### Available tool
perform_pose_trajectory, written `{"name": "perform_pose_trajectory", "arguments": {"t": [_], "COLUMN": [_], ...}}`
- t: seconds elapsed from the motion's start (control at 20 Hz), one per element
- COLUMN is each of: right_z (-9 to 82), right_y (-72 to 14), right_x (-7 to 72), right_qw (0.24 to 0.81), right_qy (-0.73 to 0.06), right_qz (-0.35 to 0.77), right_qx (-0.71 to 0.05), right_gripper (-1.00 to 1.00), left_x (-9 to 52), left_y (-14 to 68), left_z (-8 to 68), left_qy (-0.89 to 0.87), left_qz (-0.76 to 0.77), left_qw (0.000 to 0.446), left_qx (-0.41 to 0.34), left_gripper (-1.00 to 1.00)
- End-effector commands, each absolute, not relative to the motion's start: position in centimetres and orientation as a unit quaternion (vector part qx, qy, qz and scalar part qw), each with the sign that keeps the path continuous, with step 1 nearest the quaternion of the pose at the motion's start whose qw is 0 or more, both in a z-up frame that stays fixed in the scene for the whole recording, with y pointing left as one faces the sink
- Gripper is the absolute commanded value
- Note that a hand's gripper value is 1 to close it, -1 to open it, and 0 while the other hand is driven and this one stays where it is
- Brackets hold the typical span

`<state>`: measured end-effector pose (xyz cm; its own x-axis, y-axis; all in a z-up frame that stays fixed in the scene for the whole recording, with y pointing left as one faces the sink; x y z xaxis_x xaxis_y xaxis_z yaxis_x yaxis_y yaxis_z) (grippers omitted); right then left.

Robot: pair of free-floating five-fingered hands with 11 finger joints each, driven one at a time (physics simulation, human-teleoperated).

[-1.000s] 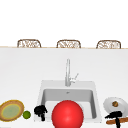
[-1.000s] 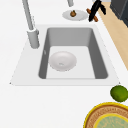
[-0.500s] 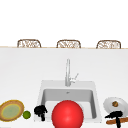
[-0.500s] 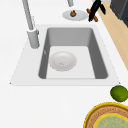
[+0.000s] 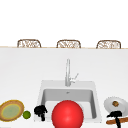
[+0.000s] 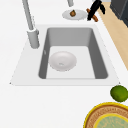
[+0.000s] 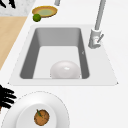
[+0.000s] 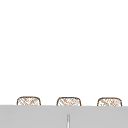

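Observation:
My left hand [image 5: 40, 111] hovers short of the counter's near edge, in line with the sink's [image 5: 42, 87] front left corner, open and holding nothing; its fingers [image 7: 11, 3] also show in the right side view. A green lime [image 5: 26, 115] lies just left of it, beside a yellow-rimmed woven plate [image 5: 11, 111]. My right hand [image 5: 115, 115] floats right of the sink, fingers straight and spread [image 7: 5, 97], just above a brown stick-shaped thing [image 5: 117, 121] and next to a white plate [image 5: 110, 102] carrying a small brown item [image 5: 115, 103]. A white bowl [image 6: 62, 61] rests in the basin.
A large red ball [image 5: 67, 115] covers the sink's front edge in the front view. The tall faucet [image 5: 67, 72] stands behind the basin. Three wicker chair backs [image 5: 68, 44] line the counter's far side. A wooden floor [image 6: 113, 32] runs along the near counter edge.

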<state>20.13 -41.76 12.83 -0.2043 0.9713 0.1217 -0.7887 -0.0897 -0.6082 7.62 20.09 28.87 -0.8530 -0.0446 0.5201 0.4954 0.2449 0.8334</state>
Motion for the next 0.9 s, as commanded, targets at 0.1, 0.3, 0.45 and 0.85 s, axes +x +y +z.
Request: {"name": "perform_pose_trajectory", "arguments": {"t": [0.1, 0.3, 0.45, 0.85], "right_z": [11.9, 11.7, 11.6, 11.1], "right_y": [-41.5, -41.1, -40.3, -38.6], "right_x": [21.5, 20.6, 20.0, 18.0], "right_qw": [0.594, 0.6, 0.599, 0.548], "right_qy": [-0.23, -0.227, -0.222, -0.278], "right_qz": [0.746, 0.741, 0.74, 0.717], "right_qx": [-0.195, -0.197, -0.207, -0.329], "right_gripper": [-1.0, -1.0, -1.0, 1.0], "left_x": [7.6, 7.6, 7.6, 7.6], "left_y": [20.1, 20.1, 20.1, 20.1], "left_z": [28.9, 28.9, 28.9, 28.9], "left_qy": [-0.756, -0.756, -0.756, -0.756], "left_qz": [-0.596, -0.596, -0.596, -0.596], "left_qw": [0.226, 0.226, 0.226, 0.226], "left_qx": [-0.149, -0.149, -0.149, -0.149], "left_gripper": [0.0, 0.0, 0.0, 0.0]}}
